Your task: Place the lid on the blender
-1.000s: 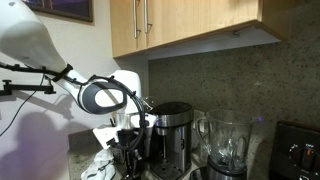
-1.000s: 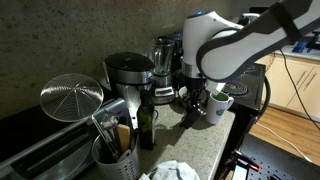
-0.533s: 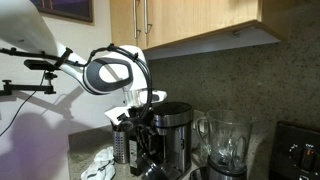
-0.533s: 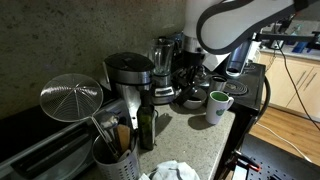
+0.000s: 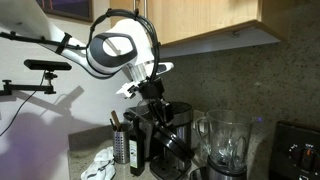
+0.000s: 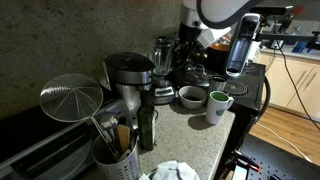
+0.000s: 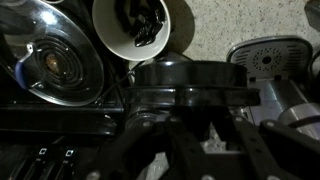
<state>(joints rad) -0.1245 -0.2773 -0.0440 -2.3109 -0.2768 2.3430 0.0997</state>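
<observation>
Lid (image 7: 195, 75) in tool (image 7: 192, 108) (blender jar (image 5: 226, 142) uncovered)

The lid (image 7: 190, 80), at the centre of the wrist view, is shining as smooth black plastic. The blender (image 5: 225, 143) jar is looking clear and glossy; the cabinets (image 5: 200, 20) are showing satin wood, the backsplash (image 5: 235, 75) speckled stone.

Apart from "OFF" above the stove knob, no word, brand, number or sign can be read in any view. In the wrist view a black panel (image 7: 266, 60) carries small white marks, too blurred to make out.
</observation>
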